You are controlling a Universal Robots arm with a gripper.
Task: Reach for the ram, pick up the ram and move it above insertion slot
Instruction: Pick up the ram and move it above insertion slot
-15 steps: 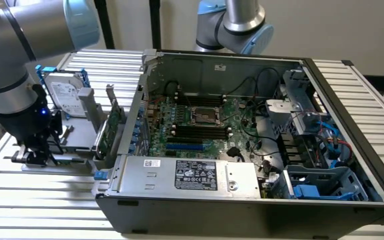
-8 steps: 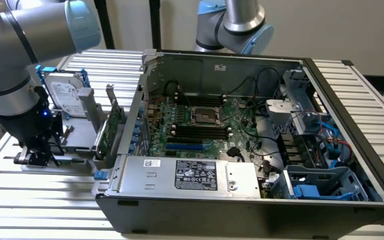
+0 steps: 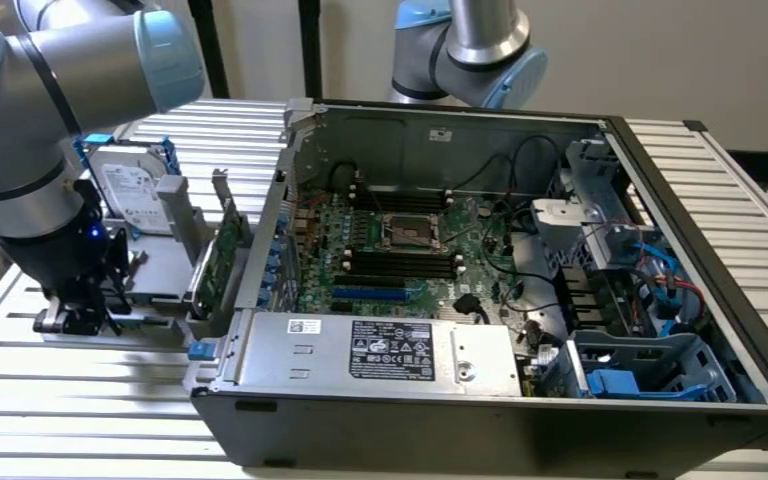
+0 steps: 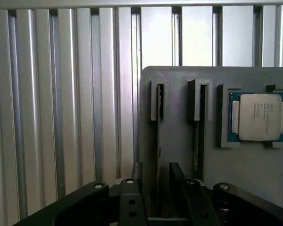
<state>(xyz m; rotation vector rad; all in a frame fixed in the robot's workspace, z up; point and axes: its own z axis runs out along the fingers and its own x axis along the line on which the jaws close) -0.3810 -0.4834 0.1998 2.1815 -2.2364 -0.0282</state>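
Metal table [image 4: 61, 94] — satin; plastic holder [image 4: 245, 179] — matt grey; tool [image 4: 156, 167] matt black; processor lid [image 4: 257, 117] dull metal.

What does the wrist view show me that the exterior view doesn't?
Wrist view: a thin ram stick edge-on in a slot, between the open black gripper's fingers, near a square silver processor chip. Exterior view: the open black computer case with its long black memory slots. Both: the gripper, the grey plastic holder and the ribbed metal table.
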